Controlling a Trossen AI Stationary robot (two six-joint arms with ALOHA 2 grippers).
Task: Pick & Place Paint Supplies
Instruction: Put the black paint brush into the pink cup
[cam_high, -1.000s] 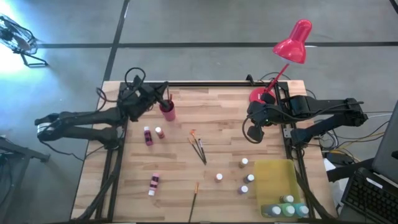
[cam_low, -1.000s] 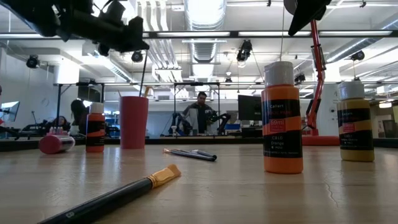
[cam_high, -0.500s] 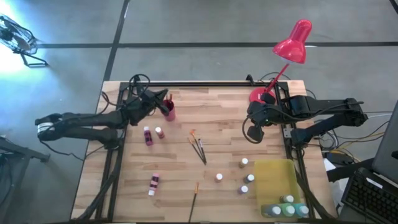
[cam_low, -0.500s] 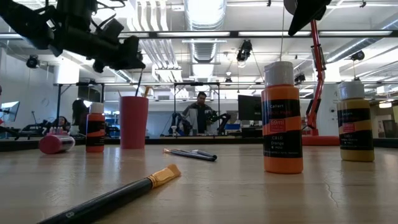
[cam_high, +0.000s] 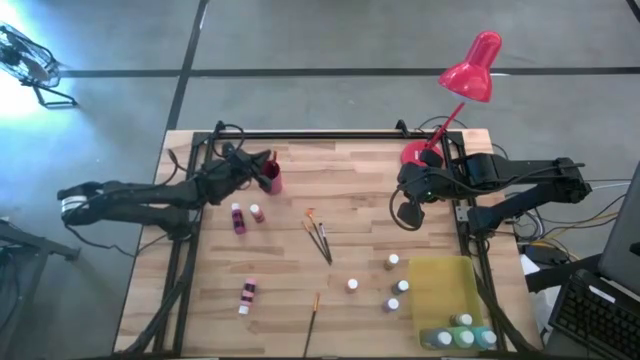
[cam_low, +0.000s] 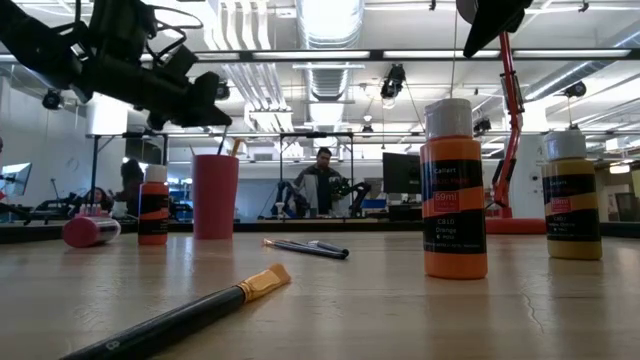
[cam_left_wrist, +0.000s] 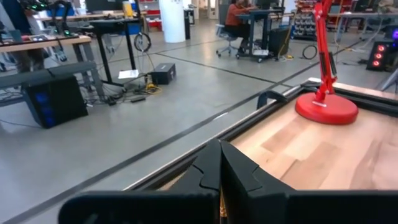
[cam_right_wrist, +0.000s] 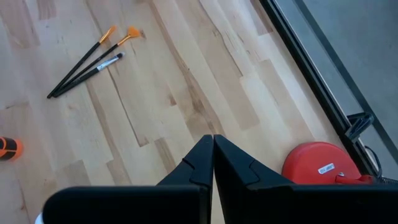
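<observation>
Wooden table (cam_high: 300, 210) in an open workshop: the left claw (cam_high: 262, 160), fingers pressed together on a thin brush, hovers at the rim of a red cup (cam_high: 270, 178), nearer than the right claw (cam_high: 408, 213), likewise closed but empty. Three brushes (cam_high: 318, 238) lie between the claws, their long axes running diagonally away from the left claw toward the table's front. Also visible: another brush (cam_high: 312, 318), three bottles (cam_high: 246, 216) near the left claw, four bottles (cam_high: 392, 283) beside a yellow tray (cam_high: 442, 285) holding at least three more (cam_high: 462, 334).
</observation>
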